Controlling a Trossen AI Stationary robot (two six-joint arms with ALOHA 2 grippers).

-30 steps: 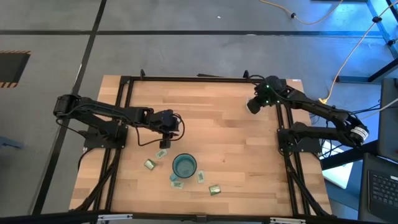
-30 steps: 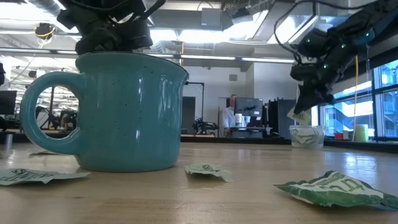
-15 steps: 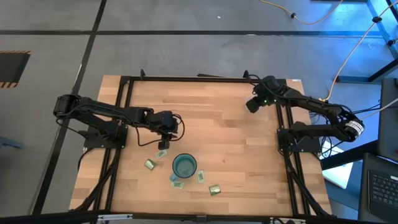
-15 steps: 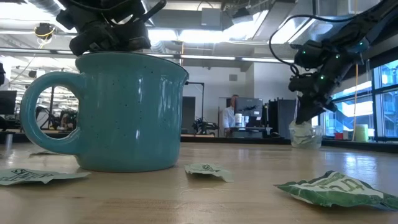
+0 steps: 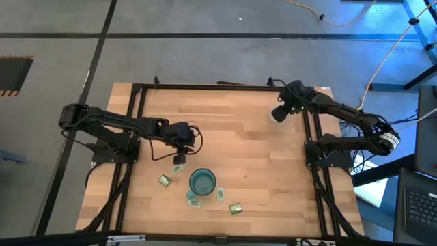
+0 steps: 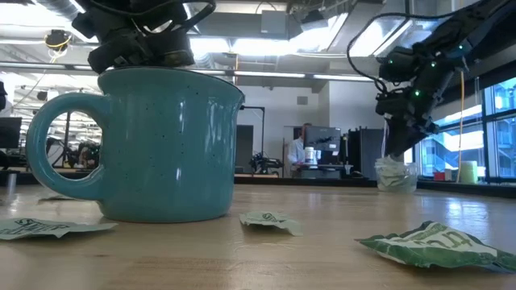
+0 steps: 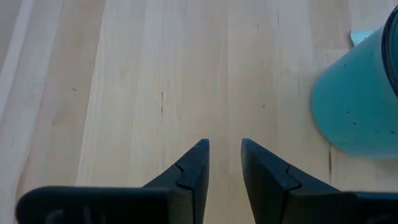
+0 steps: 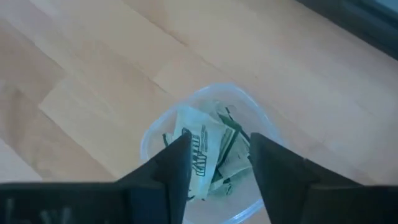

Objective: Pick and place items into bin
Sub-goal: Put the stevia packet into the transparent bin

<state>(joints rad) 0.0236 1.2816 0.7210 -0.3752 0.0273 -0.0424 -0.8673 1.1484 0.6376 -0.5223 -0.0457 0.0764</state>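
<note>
**Packet released into the cup at the far right corner**

Wooden surface [image 5: 239, 143], framed by dark rails and standing on grey floor, carries every object; an office room with a person at a screen shows beyond it in the low view.

Right arm: reaches along the far right edge of the surface. Its tool [image 5: 280, 112] hangs directly over the cup [image 8: 205, 155]. A second ago the fingers were closed on a pale packet held just above the cup; now they stand apart with nothing between them, and a packet [image 8: 198, 154] with dark print lies on top of others inside the cup. The release appears complete, so one more item counts as delivered, and this arm is judged free to go back for another.

Left arm: stretches from the left side toward the middle of the surface. Its tool [image 5: 181, 137] hovers over bare wood just beside the mug [image 5: 203, 182], in the same place as a second ago; the fingers [image 7: 189, 174] stand slightly apart and hold nothing.

Mug: teal, with a handle, near the front edge; it is not the target container.

Loose packets: about five remain on the surface around the mug, among them one [image 5: 179, 168] just below the left tool, one [image 5: 164, 180] to the mug's left and one [image 5: 235, 208] nearest the front. All lie well apart from the cup, so most of the carrying is judged still to come.
</note>
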